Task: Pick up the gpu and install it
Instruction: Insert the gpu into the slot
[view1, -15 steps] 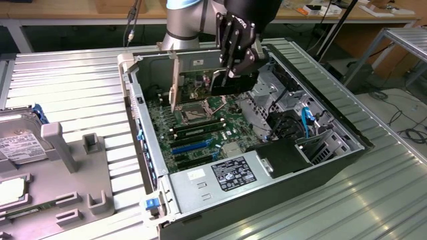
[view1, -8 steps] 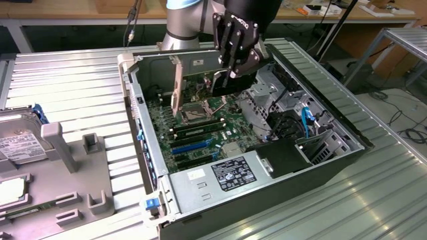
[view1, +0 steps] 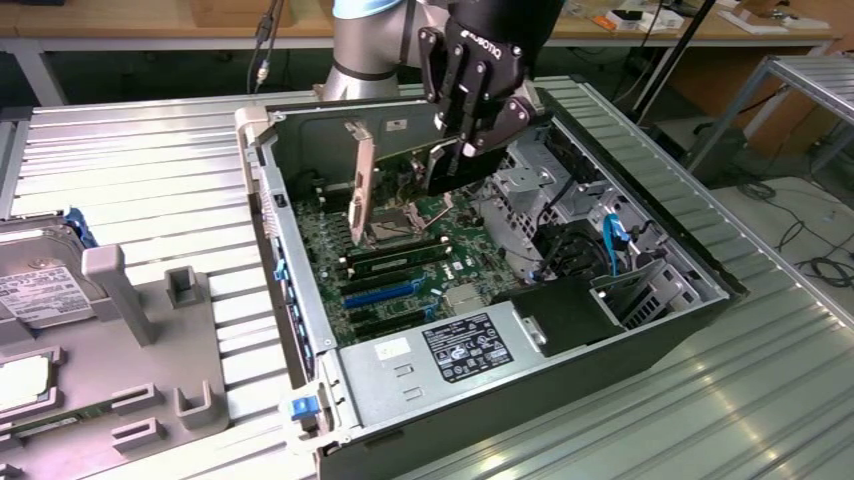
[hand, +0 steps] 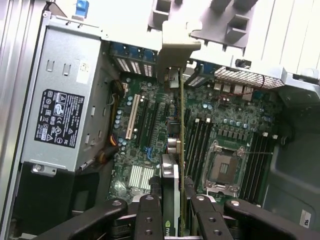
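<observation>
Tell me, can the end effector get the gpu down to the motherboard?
Probably yes: the end effector grips the gpu on edge right over the motherboard, and nothing seems to lie between them.

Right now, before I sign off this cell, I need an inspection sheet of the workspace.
Surface: ribbed metal table with an open PC case on it.
Job's things: gpu upright over the motherboard; cannot tell whether it is seated.
Clutter: grey fixture with a hard drive, at the exterior view's left.
Grippers: gripper shut on gpu.
Cables: blue cable inside case; black cables on floor.
Surroundings: wooden benches behind.
</observation>
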